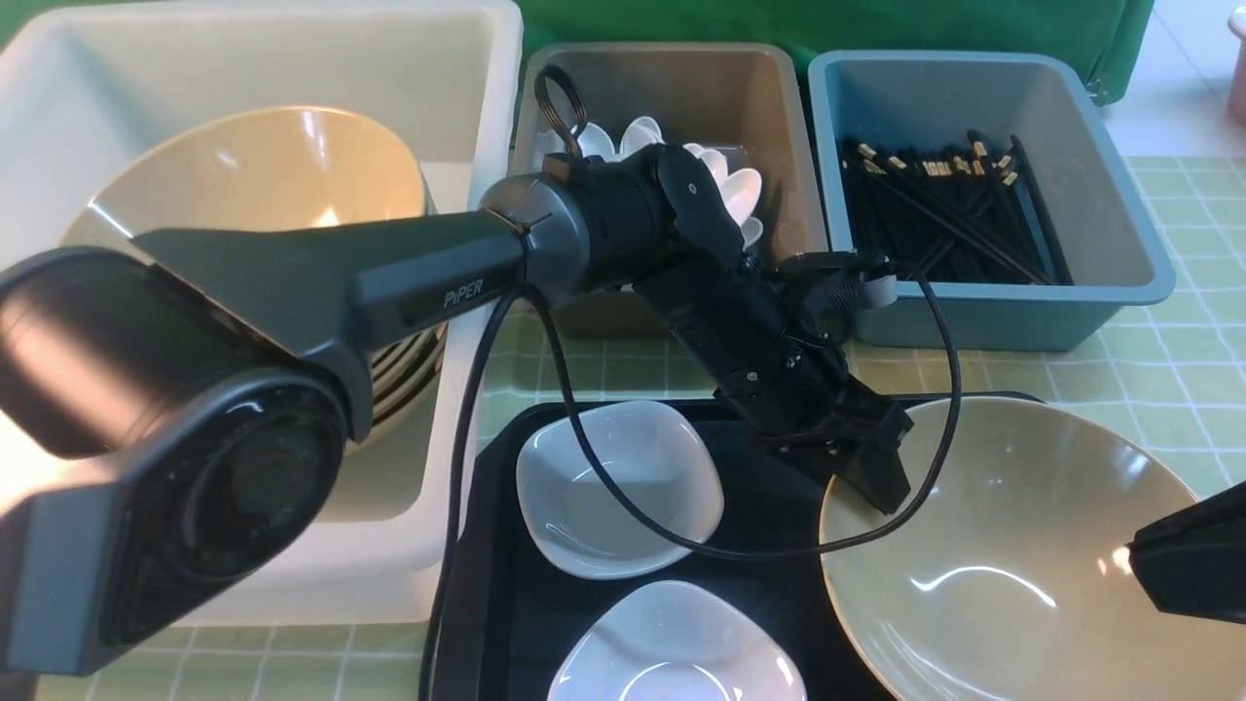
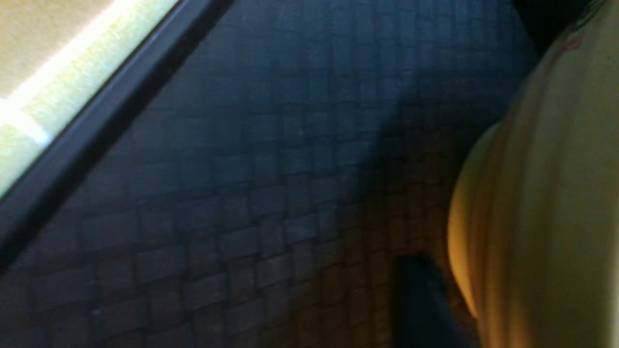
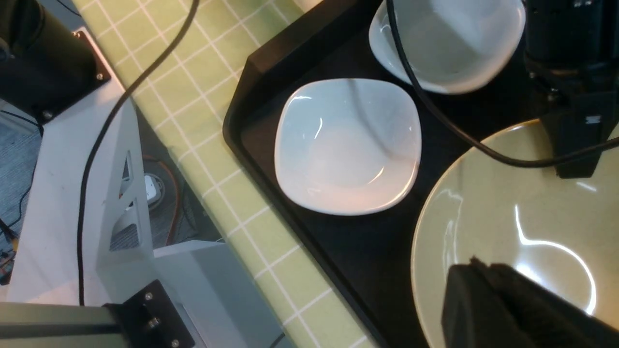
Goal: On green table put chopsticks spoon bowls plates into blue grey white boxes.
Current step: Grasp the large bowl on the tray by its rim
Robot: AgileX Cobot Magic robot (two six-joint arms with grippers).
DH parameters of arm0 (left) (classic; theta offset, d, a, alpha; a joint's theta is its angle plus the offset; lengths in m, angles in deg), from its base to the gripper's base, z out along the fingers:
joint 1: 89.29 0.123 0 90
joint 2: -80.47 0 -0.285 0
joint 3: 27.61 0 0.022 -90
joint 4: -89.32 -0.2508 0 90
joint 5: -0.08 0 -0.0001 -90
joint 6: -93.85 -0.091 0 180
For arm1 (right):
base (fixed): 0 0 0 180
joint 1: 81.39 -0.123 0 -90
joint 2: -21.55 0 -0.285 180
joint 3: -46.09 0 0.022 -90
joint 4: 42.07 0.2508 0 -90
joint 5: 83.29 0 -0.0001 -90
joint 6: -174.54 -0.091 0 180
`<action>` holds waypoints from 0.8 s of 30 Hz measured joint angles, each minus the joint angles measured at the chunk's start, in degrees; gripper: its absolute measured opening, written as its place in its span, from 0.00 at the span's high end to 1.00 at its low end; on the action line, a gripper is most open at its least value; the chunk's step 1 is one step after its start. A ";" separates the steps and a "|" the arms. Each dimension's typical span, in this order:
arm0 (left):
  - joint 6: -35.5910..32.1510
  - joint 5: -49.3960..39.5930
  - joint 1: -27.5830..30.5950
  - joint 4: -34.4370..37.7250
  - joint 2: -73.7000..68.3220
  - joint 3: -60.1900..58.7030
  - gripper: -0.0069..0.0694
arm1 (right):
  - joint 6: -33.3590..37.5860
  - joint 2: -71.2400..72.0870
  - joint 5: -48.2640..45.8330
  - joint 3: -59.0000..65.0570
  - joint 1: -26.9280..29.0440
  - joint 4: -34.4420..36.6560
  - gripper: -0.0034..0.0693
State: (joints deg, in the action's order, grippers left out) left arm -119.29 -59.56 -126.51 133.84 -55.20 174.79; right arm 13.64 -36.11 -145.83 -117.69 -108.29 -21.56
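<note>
A wide tan bowl (image 1: 1003,555) lies on the black tray (image 1: 779,516), with two white plates (image 1: 618,487) (image 1: 677,647) beside it. My left gripper (image 1: 881,492) straddles the bowl's left rim. In the left wrist view its outer finger (image 2: 420,299) presses the bowl's outer wall (image 2: 546,217); the inner finger is hidden. My right gripper (image 3: 476,266) is shut and empty, hovering over the bowl's (image 3: 522,217) right side. Stacked bowls (image 1: 263,185) fill the white box (image 1: 292,49). Spoons (image 1: 730,185) lie in the grey box (image 1: 681,88), chopsticks (image 1: 954,214) in the blue box (image 1: 973,302).
The grey and blue boxes stand at the back of the green table (image 1: 1168,321), just behind the tray, the white box to its left. My left arm's cable (image 1: 934,370) loops over the bowl and the far plate. The table's near edge and a white frame (image 3: 63,193) show in the right wrist view.
</note>
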 joint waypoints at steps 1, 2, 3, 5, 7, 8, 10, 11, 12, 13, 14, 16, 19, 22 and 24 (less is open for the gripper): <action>0.00 -0.31 0.00 0.17 0.00 0.05 0.69 | 0.08 0.00 0.00 0.00 0.00 0.00 0.90; 0.00 -0.80 0.00 0.47 0.00 0.11 0.77 | 0.12 0.00 0.00 0.00 0.00 0.00 0.90; 0.00 -1.26 0.00 0.62 0.00 0.11 0.83 | 0.15 0.02 0.00 0.00 0.00 0.00 0.90; 0.13 -1.58 0.00 0.31 0.06 0.11 0.88 | 0.15 0.02 -0.07 0.00 0.00 0.00 0.90; 0.13 -2.11 0.00 0.23 0.32 0.11 0.89 | 0.15 0.02 -0.13 0.00 0.00 0.00 0.90; 0.07 -2.32 0.00 0.06 0.65 0.11 0.89 | 0.15 0.02 -0.13 0.00 0.00 0.00 0.90; -0.46 -2.63 0.06 -0.70 2.29 0.11 0.89 | 0.15 0.02 -0.18 0.00 0.00 0.00 0.89; -0.75 -2.73 0.10 -1.15 3.10 0.11 0.89 | 0.15 0.02 -0.18 0.00 0.00 0.00 0.89; -1.08 -2.94 0.39 -2.26 4.25 0.11 0.89 | 0.15 0.02 -0.18 0.00 0.00 0.00 0.89; -1.14 -3.16 0.68 -2.70 5.54 0.05 0.89 | 0.20 0.02 -0.18 0.00 0.00 0.00 0.89; -1.14 -3.33 0.88 -2.80 5.83 0.05 0.89 | 0.20 0.02 -0.13 0.00 0.00 0.00 0.89; -1.14 -4.98 2.70 -3.14 10.43 0.05 0.89 | 1.10 0.06 -0.13 0.00 0.00 0.04 0.89; -1.03 -7.02 5.69 -3.14 15.98 0.05 0.89 | 4.21 0.39 0.70 0.00 0.00 1.26 0.89; -0.28 -9.16 9.21 -3.22 21.16 0.05 0.89 | 8.70 1.29 3.88 0.09 0.00 5.83 0.89; 0.44 -10.41 12.28 -3.60 24.46 0.05 0.89 | 12.74 1.80 6.36 0.09 0.00 9.69 0.89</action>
State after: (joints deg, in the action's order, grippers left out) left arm -118.85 -69.97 -114.23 130.24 -30.74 174.83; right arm 26.38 -34.30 -139.46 -117.59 -108.29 -11.87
